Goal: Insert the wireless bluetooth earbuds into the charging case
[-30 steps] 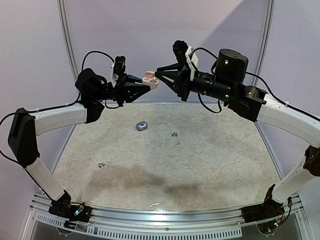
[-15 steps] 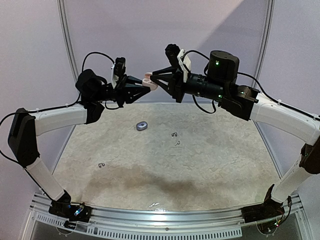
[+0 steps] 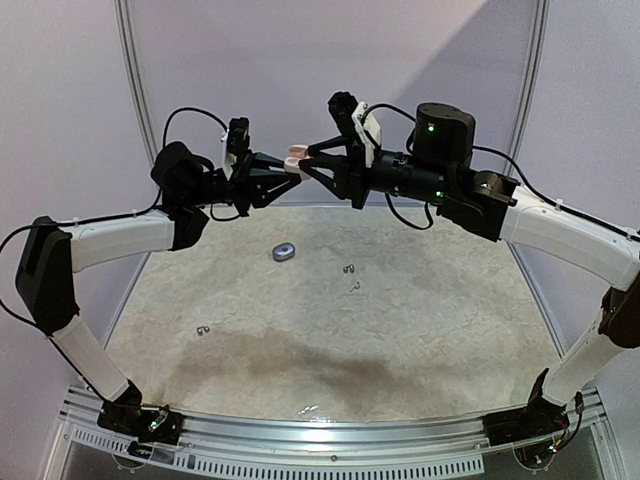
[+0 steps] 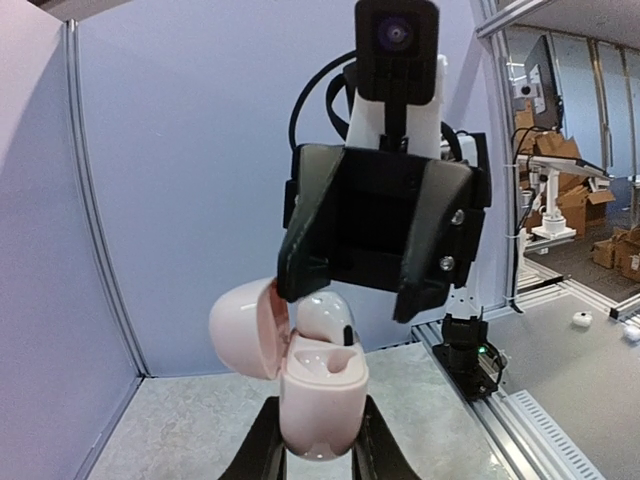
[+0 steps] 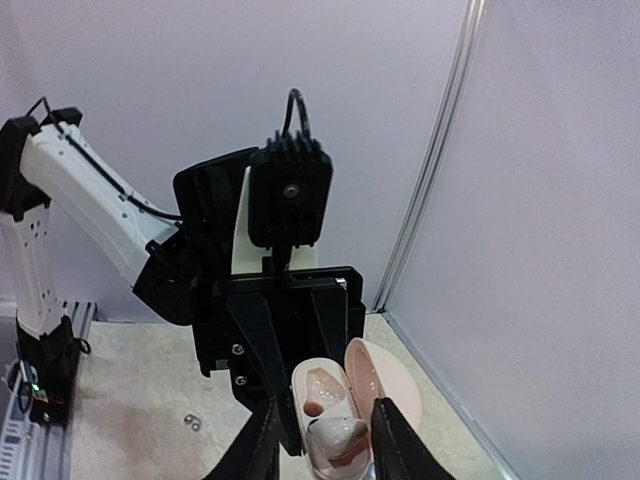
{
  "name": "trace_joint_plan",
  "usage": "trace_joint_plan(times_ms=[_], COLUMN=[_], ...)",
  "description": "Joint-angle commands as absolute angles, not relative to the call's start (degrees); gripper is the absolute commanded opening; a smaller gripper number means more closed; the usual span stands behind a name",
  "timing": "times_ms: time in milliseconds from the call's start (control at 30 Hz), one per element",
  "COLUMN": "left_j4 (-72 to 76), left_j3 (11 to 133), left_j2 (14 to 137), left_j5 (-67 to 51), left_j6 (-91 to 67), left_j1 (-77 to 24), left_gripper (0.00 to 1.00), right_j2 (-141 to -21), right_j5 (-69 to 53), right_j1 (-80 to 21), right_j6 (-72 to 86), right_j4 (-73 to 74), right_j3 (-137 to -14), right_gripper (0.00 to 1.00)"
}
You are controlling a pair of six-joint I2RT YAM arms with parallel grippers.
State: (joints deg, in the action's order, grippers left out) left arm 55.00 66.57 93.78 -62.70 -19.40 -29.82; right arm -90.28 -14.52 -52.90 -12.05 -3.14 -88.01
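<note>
My left gripper (image 4: 318, 410) is shut on the pink charging case (image 4: 322, 395), held high above the table with its lid (image 4: 243, 327) swung open. A whitish earbud (image 4: 325, 318) sits in one slot of the case; the other slot (image 5: 322, 385) is empty. My right gripper (image 5: 325, 405) faces the case from the other side. Its fingers (image 5: 392, 435) straddle the earbud (image 5: 338, 435) with small gaps, so it is open. In the top view the left gripper (image 3: 290, 160) and the right gripper (image 3: 303, 163) meet tip to tip.
A small blue-grey case (image 3: 284, 251) lies shut on the table below. Tiny dark shiny pieces lie near the middle (image 3: 349, 266), just below that (image 3: 356, 287), and at the left (image 3: 203, 330). Purple walls enclose the back and sides.
My right gripper has moved left onto the open case and its jaws have spread a little off the whitish earbud. The left arm has held the case nearly still.
</note>
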Motion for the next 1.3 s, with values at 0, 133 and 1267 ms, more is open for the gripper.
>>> trace_joint_plan(times_ms=[0,133,1267], left_j4=[54.0,54.2,58.9], left_j3=[64.5,62.4,51.2], left_j2=[92.2,91.4,87.4], left_j5=[-59.6,-55.3,-35.4], left_j6=[-13.6,-8.4,15.8], left_j1=[-29.4,-29.4,-32.3], left_gripper=[0.00,0.00,0.00], right_j2=[-89.7,-87.6,-102.4], right_j5=[-13.6,-11.7,20.8], right_j1=[-52.8,-52.7,-60.8], right_j6=[-8.8,-5.4,24.3], right_j4=[-5.7,-10.7,20.6], right_j3=[-90.8,-90.7,-109.2], right_gripper=[0.39,0.47,0.47])
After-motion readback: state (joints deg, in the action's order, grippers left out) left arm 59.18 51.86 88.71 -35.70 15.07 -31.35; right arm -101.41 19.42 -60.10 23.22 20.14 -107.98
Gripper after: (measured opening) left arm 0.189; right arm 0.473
